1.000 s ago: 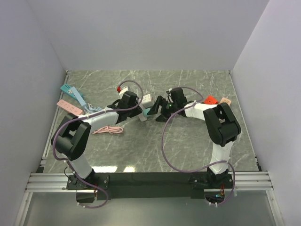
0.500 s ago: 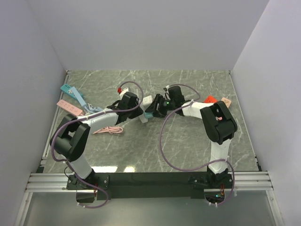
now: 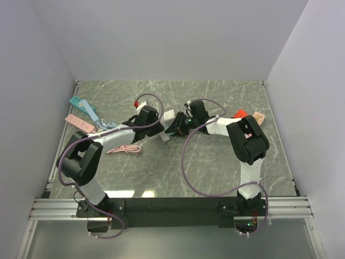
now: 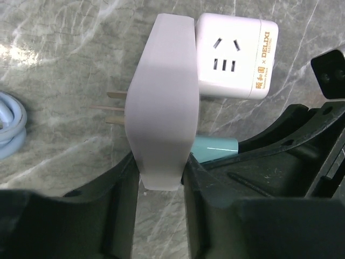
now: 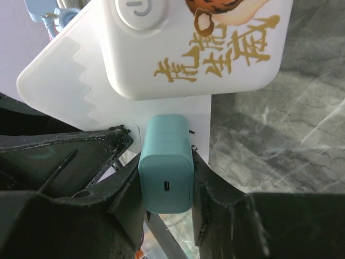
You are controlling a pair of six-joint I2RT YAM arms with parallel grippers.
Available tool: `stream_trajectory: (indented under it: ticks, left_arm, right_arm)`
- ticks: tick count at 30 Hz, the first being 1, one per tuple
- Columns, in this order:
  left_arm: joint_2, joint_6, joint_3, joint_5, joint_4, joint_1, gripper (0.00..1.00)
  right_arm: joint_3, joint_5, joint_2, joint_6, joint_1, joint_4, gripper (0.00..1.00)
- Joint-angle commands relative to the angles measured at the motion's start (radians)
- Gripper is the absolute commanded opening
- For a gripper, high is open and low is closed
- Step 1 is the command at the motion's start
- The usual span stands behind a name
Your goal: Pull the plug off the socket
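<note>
As the right gripper (image 5: 164, 162), lately wide, is closed on the teal plug (image 5: 166, 181), pulling is enabled.
The socket (image 4: 161, 97), at the plug's ten o'clock, is clamped by the half-closed left gripper (image 4: 160, 175).

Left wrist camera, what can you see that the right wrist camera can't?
Only the left wrist view shows the metal prongs on the socket and the holes in the cube. Only the right wrist view shows the little port on the plug and the round button on the cube. Both show the plug, the socket, the cube and the table.
</note>
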Motion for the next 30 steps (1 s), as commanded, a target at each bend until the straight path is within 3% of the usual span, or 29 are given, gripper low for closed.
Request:
stream_trajectory:
  ticks: [1, 2, 3, 6, 12, 19, 26, 29, 30]
  left_arm:
    - [-0.062, -0.046, -0.018, -0.005, 0.029, -0.014, 0.47]
    - [-0.068, -0.057, -0.032, -0.024, 0.029, -0.014, 0.54]
    - [-0.081, -0.063, -0.041, -0.038, 0.030, -0.014, 0.66]
    - [-0.108, -0.086, -0.081, -0.073, 0.058, -0.014, 0.83]
    - [-0.082, -0.086, -0.101, -0.073, 0.114, -0.014, 0.83]
    - [-0.035, -0.057, -0.063, -0.049, 0.193, -0.023, 0.60]
    - [0.040, -0.049, -0.019, -0.071, 0.147, -0.050, 0.36]
    - [0.041, -0.048, -0.023, -0.091, 0.122, -0.050, 0.15]
    - [0.042, -0.049, -0.021, -0.111, 0.110, -0.050, 0.03]
  right_arm:
    - [0.038, -0.016, -0.010, 0.001, 0.010, -0.002, 0.00]
    - [0.036, -0.019, -0.013, 0.004, 0.010, 0.001, 0.00]
    - [0.035, -0.021, -0.014, 0.007, 0.010, 0.005, 0.00]
    - [0.032, -0.034, -0.013, 0.021, 0.011, 0.016, 0.00]
    - [0.043, -0.071, -0.008, 0.050, 0.011, 0.036, 0.00]
    - [0.047, -0.120, 0.001, 0.088, 0.011, 0.050, 0.00]
    - [0.043, -0.148, -0.004, 0.116, 0.011, 0.078, 0.00]
    - [0.043, -0.157, -0.010, 0.121, 0.010, 0.079, 0.00]
    - [0.041, -0.159, -0.011, 0.119, 0.010, 0.073, 0.00]
